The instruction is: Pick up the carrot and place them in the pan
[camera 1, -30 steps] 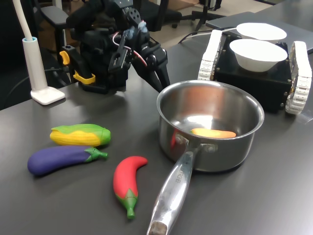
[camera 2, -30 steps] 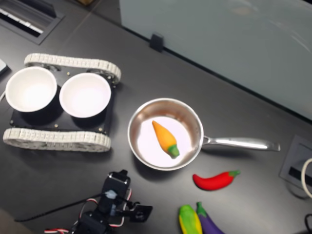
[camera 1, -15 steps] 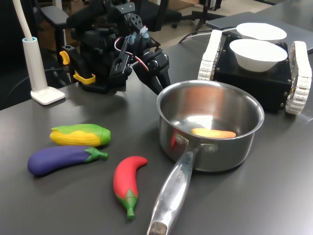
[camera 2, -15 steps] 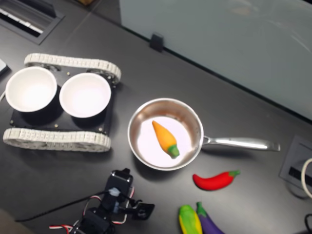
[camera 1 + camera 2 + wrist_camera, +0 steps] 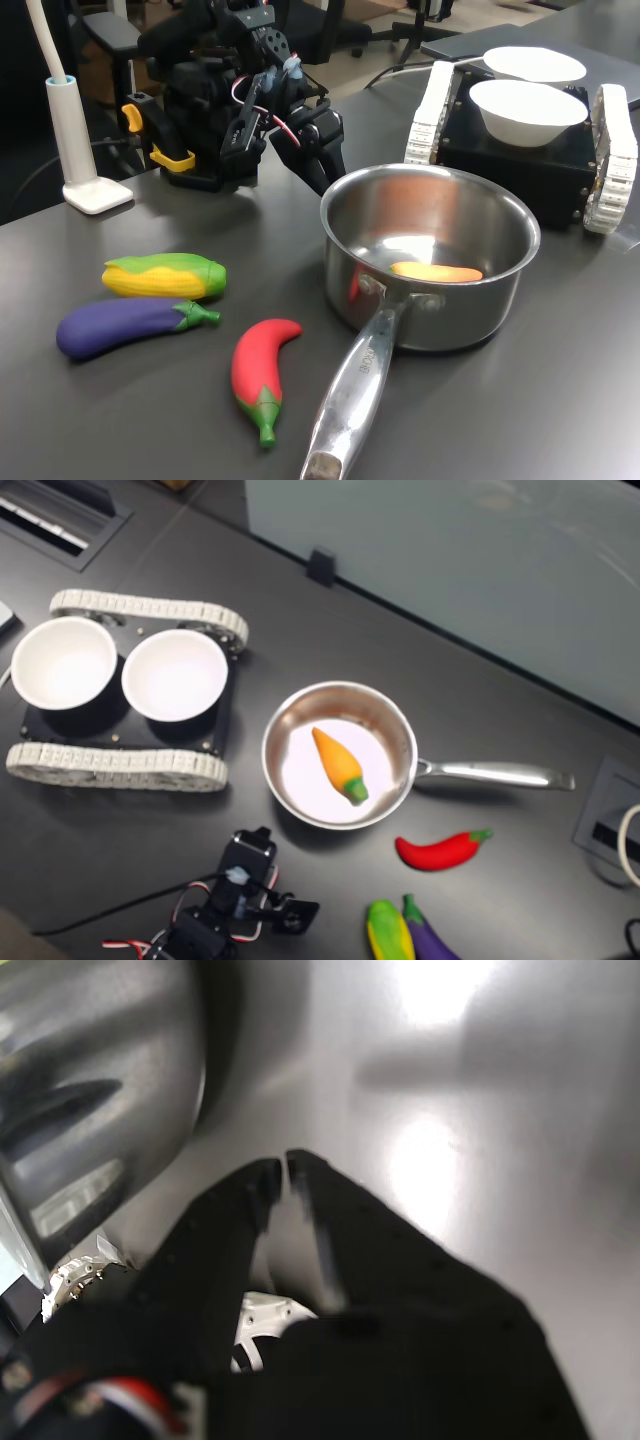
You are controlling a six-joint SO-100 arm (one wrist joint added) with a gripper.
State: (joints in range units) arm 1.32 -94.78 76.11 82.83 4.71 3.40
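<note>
The orange carrot (image 5: 436, 271) (image 5: 340, 765) lies on the floor of the steel pan (image 5: 452, 322) (image 5: 272, 732), green end toward the arm in the second exterior view. The pan's long handle (image 5: 352, 395) (image 5: 495, 774) points toward the first exterior view's bottom. My black gripper (image 5: 325, 178) (image 5: 283, 1167) hangs just outside the pan's rim on the first exterior view's left, above the table. Its fingers (image 5: 330, 1210) are shut with only a sliver between the tips and nothing held. In the wrist view the pan's outer wall (image 5: 100, 1090) is close beside the tips.
A red chili (image 5: 260, 368) (image 5: 438, 849), a purple eggplant (image 5: 115, 324) and yellow corn (image 5: 165, 276) lie at the first exterior view's left front. Two white bowls (image 5: 525, 105) (image 5: 175, 674) sit on a black tracked base (image 5: 520, 165). A white lamp foot (image 5: 95, 190) stands beside the arm's base (image 5: 200, 130).
The arm's wrist and the gripper by the pan's rim have hardly moved. The carrot and pan have not moved.
</note>
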